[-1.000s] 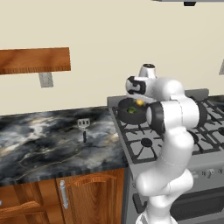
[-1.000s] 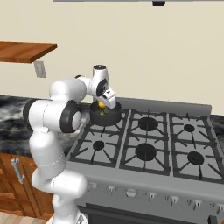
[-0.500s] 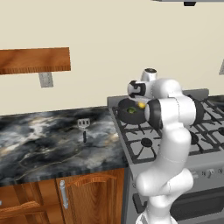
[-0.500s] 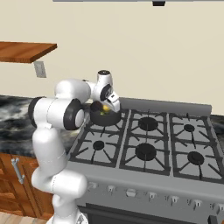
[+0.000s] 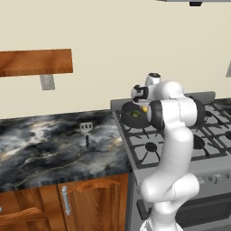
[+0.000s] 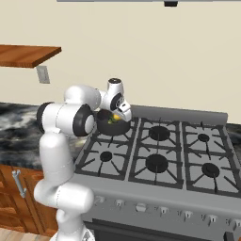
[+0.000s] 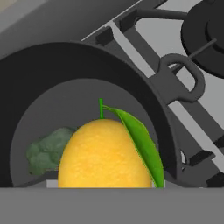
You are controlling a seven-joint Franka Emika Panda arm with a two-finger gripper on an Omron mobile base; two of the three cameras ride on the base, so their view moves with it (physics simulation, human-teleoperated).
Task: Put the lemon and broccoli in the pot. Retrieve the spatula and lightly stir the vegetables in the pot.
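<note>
one lemon (image 7: 105,155) with a green leaf fills the near part of the hand view, over the one pot (image 7: 144,105) on the stove's rear left burner, with one broccoli (image 7: 46,151) on the pot floor behind it. whether the gripper (image 6: 123,113) pinches the lemon i cannot tell. one spatula (image 5: 86,131) lies toward the counter's back edge; no writing is readable.

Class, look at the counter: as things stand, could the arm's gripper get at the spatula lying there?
Probably yes, once it swings over. The spatula lies flat and alone on the marble counter, nothing over it. The gripper is at the pot, and the lemon sits right before it.
</note>
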